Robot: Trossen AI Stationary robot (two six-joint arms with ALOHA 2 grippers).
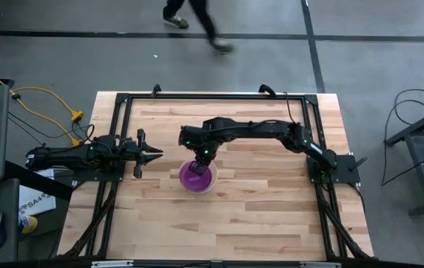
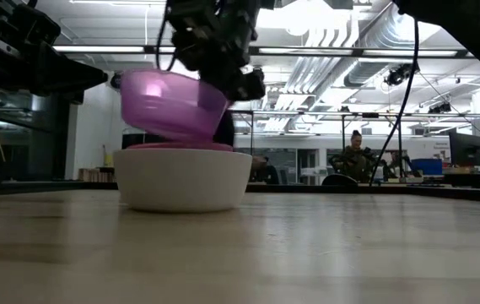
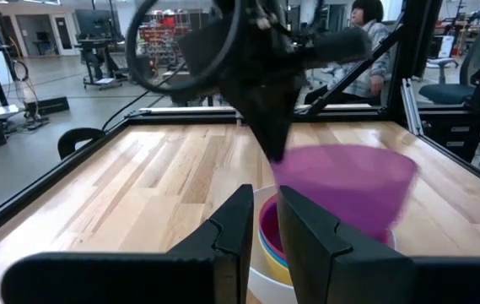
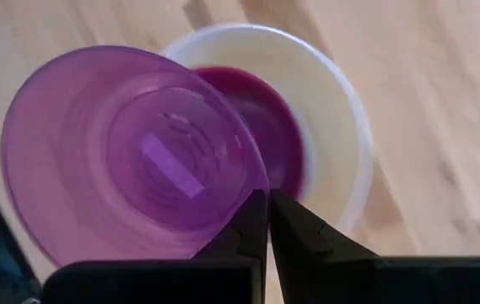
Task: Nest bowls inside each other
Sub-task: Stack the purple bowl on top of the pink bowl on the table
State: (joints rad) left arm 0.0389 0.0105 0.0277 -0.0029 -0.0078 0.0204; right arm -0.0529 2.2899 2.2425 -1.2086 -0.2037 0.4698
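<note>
High view shows us a light wooden table [image 1: 256, 216] in a black frame, on a grey floor; behind the table the low view shows a big hall where a person [image 2: 355, 152] sits. Our right gripper [image 4: 268, 201] has its fingers pressed together, pinching the rim of the purple bowl [image 2: 172, 105], tilted just above the white bowl [image 2: 182, 179], where pink-red and yellow bowls [image 3: 266, 241] are nested. Left gripper [image 1: 157, 154] waits nearby, a little open and holding nothing.

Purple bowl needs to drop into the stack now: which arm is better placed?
Right. The right gripper is shut on the purple bowl's rim, holding it tilted just above the white bowl. The left gripper waits beside, empty.
</note>
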